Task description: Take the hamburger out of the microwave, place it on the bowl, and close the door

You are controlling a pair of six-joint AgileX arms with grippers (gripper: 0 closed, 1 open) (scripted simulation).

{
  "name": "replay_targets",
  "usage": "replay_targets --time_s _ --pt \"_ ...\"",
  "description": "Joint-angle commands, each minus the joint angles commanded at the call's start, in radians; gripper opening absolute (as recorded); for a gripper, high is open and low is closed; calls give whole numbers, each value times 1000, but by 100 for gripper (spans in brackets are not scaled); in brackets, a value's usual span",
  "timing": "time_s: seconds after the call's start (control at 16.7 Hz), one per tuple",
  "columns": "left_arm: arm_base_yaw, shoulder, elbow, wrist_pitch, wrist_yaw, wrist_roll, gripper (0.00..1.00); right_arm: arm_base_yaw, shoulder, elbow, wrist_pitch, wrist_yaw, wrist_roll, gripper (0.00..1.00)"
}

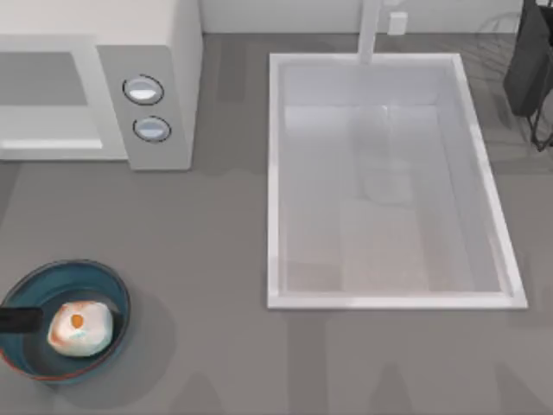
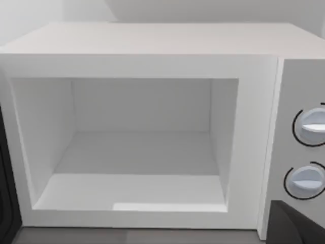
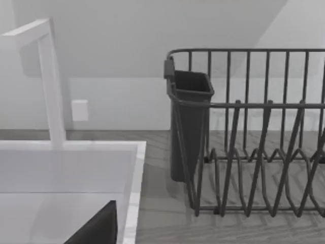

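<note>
The hamburger (image 1: 79, 328) sits in the bowl (image 1: 34, 285), microwave (image 2: 152, 46) cavity empty; either claw's opening cannot be told.

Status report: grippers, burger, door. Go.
Hamburger sits in the bowl, left front of table. Microwave cavity empty; door open at its side. Left arm faces microwave, right faces dish rack. Nothing obstructing.

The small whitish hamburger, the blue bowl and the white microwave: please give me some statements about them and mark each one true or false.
1. The small whitish-cream hamburger lies in the round blue bowl. True.
2. The white boxy microwave has food in its cavity. False: the cavity is empty.
3. The microwave's side panel bears two round silver-blue knobs. True.
4. The bowl stands inside the white rectangular sink. False: it stands on the grey table, left of the sink.
</note>
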Motion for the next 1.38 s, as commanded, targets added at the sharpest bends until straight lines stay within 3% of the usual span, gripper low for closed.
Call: replay_targets --time_s 0.3,0.66,0.84,1.2,1.38 --pt "-136 -18 31 -49 -136 0 0 0 0 0 0 0 0 100" --pt "-119 -18 34 -57 -119 -1 0 0 0 0 0 0 0 100" --pt "-32 -36 70 -111 -33 -1 0 0 0 0 0 0 0 100" --pt "286 -76 150 -231 286 0 0 0 0 0 0 0 0 100" --pt "375 -84 168 -256 375 0 0 0 0 0 0 0 0 100"
